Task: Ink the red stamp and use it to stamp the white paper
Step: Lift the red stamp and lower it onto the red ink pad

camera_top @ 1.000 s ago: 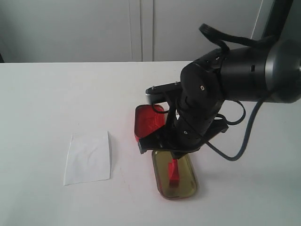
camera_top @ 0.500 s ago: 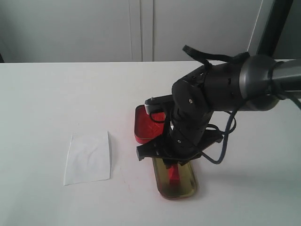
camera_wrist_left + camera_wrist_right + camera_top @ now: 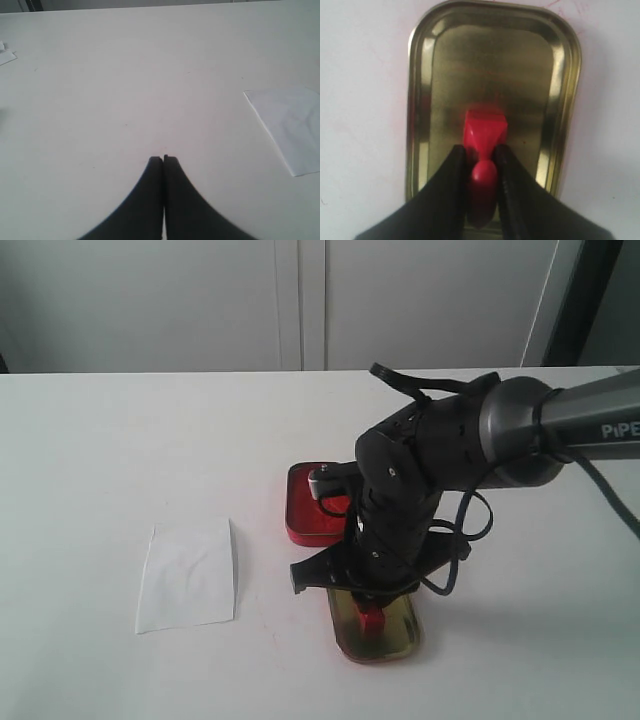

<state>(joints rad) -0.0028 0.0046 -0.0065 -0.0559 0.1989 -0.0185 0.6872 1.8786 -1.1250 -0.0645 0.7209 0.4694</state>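
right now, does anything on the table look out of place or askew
The red stamp sits inside the gold tin lid, not on the red ink tin behind it. The white paper is wrinkled and lies slightly crooked.

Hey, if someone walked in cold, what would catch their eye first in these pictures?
The red stamp sitting in the gold tin lid, its knob pinched by the right gripper. Just beyond it in the exterior view sits the red-filled tin; the white paper lies apart, on that view's left.
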